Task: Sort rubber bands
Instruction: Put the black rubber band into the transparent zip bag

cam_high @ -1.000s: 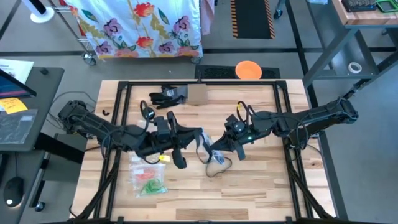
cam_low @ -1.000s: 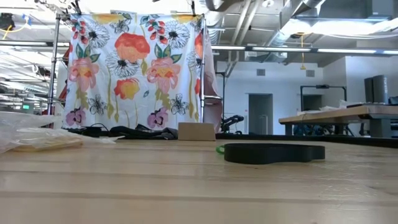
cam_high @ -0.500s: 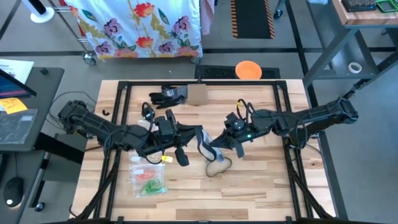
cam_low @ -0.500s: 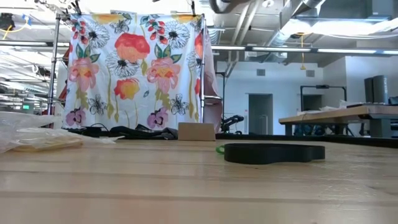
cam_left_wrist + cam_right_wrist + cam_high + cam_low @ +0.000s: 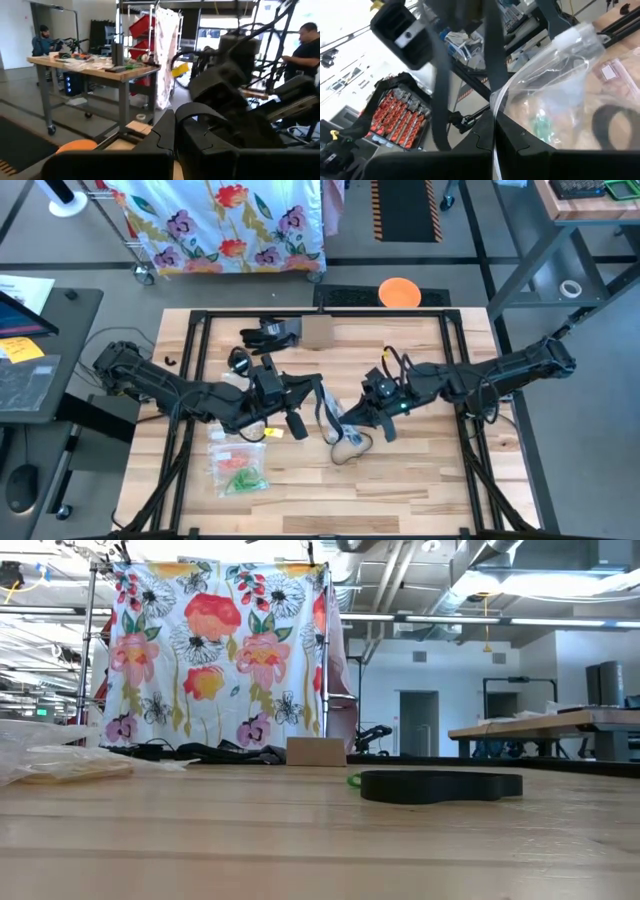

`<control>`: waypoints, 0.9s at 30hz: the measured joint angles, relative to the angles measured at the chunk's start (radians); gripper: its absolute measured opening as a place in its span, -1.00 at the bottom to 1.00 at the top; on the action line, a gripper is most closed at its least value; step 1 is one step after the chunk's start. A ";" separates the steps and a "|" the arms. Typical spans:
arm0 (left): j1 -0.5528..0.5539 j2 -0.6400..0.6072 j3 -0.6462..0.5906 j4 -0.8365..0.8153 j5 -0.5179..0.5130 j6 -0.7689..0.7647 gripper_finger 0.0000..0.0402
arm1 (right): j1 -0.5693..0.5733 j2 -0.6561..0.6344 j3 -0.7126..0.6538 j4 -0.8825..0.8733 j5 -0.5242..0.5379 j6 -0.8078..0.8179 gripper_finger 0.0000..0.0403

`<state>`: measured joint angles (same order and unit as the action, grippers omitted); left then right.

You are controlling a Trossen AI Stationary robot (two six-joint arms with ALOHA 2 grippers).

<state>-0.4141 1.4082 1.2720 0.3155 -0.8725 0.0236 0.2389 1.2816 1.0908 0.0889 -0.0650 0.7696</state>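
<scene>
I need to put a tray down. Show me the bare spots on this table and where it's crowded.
Free: the near-right wood of the table, below the right hand, and the far-right corner. Crowded: the middle, where the left hand and right hand, both shut, grip a black rubber band and a clear bag, respectively; near-left holds a bag of rubber bands.

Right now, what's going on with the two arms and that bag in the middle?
Both arms meet over mid-table, the right one holding a clear plastic bag up between them. The left end effector is shut on a black rubber band and the right end effector on the bag's film. A second bag with red and green rubber bands lies flat on the table, near the left arm.
</scene>
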 joint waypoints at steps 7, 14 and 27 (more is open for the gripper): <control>-0.006 0.044 0.000 -0.096 -0.007 -0.066 -1.00 | 0.012 0.000 0.000 -0.069 0.056 0.030 -1.00; -0.079 0.115 -0.001 -0.168 -0.198 -0.041 -1.00 | -0.074 0.000 0.000 -0.390 0.120 0.108 -1.00; -0.287 0.111 -0.001 -0.380 -0.527 -0.008 -1.00 | -0.157 0.081 0.113 -0.430 -0.116 -0.104 -1.00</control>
<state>-0.7010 1.5192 1.2713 -0.0642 -1.3993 0.0152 0.0821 1.3628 1.2039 -0.3408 -0.1809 0.6657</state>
